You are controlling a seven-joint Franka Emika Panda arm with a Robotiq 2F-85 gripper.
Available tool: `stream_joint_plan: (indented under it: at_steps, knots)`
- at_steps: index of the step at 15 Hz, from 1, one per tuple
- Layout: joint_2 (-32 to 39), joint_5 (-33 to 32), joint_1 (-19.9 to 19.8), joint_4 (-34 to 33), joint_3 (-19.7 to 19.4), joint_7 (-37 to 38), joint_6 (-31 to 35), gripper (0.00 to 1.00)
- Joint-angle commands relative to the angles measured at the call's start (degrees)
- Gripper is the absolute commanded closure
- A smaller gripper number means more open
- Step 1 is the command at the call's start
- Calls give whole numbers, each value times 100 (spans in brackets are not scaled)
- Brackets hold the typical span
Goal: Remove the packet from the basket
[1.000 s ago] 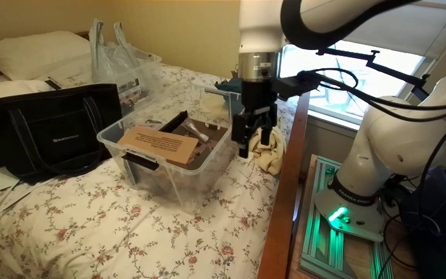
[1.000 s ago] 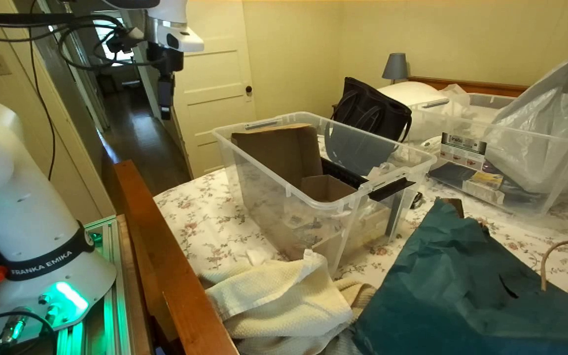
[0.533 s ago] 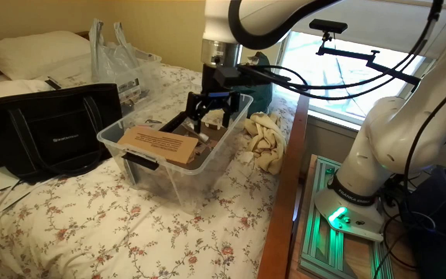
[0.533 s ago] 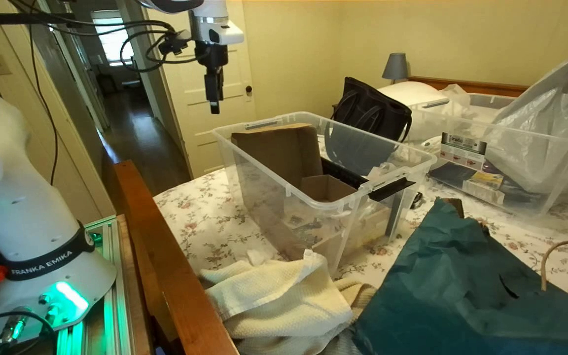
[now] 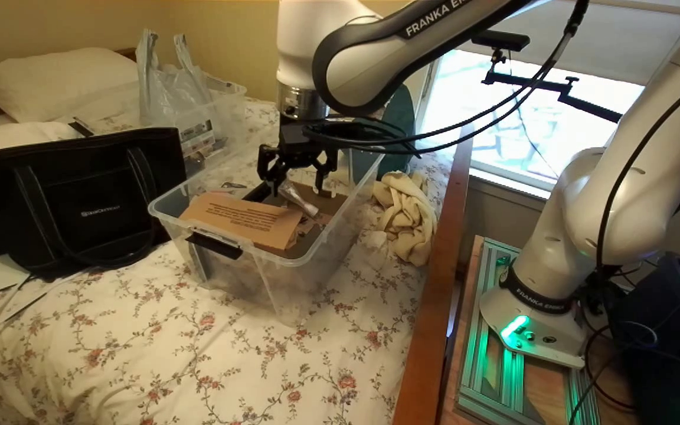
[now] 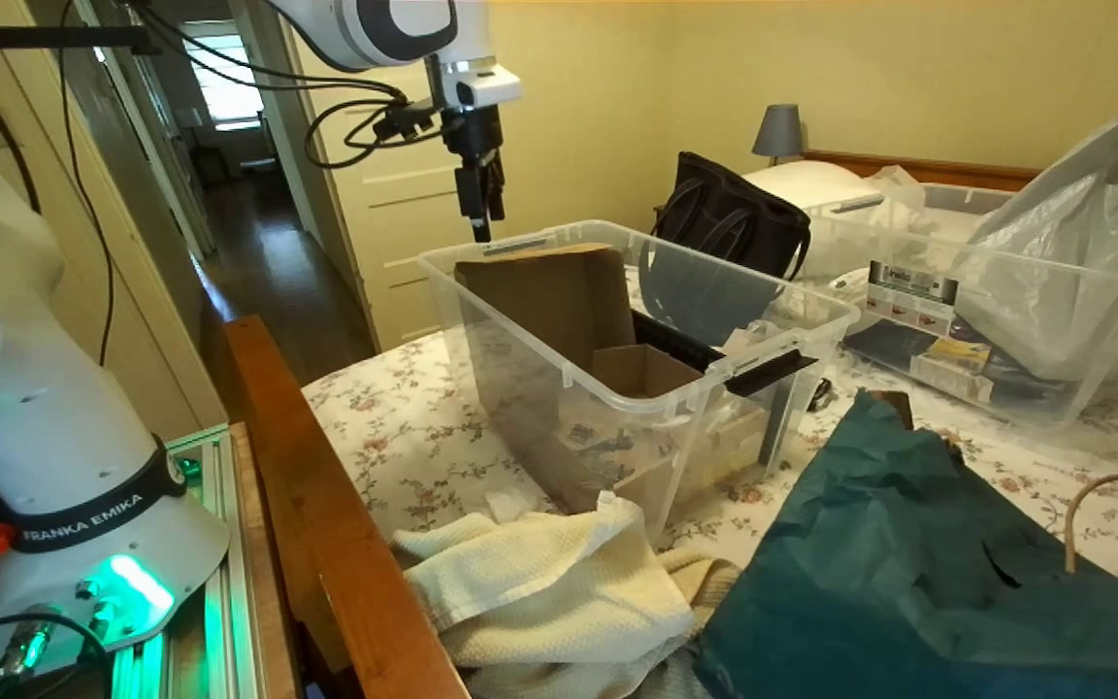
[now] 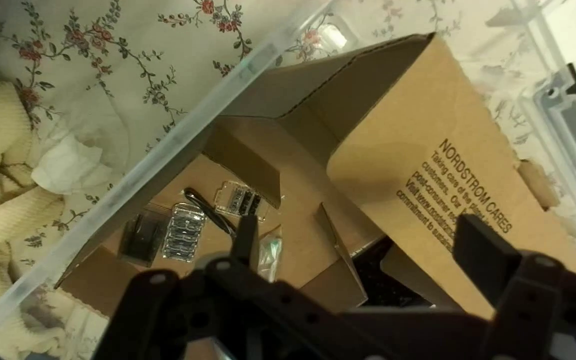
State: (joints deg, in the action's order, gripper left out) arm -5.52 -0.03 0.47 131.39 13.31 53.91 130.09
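The basket, a clear plastic tub (image 5: 284, 289), stands on the bed, and it also shows in an exterior view (image 6: 656, 456). A brown cardboard box with a printed flap (image 5: 251, 221) lies in it. In the wrist view the flap (image 7: 418, 165) covers the right part. A shiny clear packet (image 5: 300, 199) lies inside; in the wrist view a shiny clear piece (image 7: 270, 252) shows beside the left finger, partly hidden. Small clear packs (image 7: 184, 232) lie left of it. My gripper (image 5: 297, 190) is open and empty above the basket; its fingers stand wide apart in the wrist view (image 7: 358, 232).
A black bag (image 5: 80, 200) and a clear tub with a grey plastic bag (image 5: 172, 97) stand on the bed. A cream towel (image 6: 559, 592) and dark green bag (image 6: 908, 563) lie near the basket. A wooden bed rail (image 6: 336, 524) runs beside the robot base.
My gripper has moved from beside the basket to above it, going left in an exterior view and right in an exterior view from the opposite side. Its fingers look turned. The basket's contents look unmoved.
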Motion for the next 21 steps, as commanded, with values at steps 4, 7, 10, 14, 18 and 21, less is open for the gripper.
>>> stream_joint_plan:
  at_steps: [4, 7, 10, 14, 18, 21]
  knots:
    - [-50, -401, 190, 56, -168, -28, 154, 0]
    - [284, -1649, 74, -33, -323, -255, 479, 0]
    - [616, -2452, -7, -127, -599, -287, 1177, 0]
    - [1340, -2194, 40, -490, -992, -772, 1647, 0]
    - [2195, -1889, 151, -1037, -1248, -1171, 1497, 0]
    - [1867, -2050, 304, -663, -1446, -1000, 1616, 0]
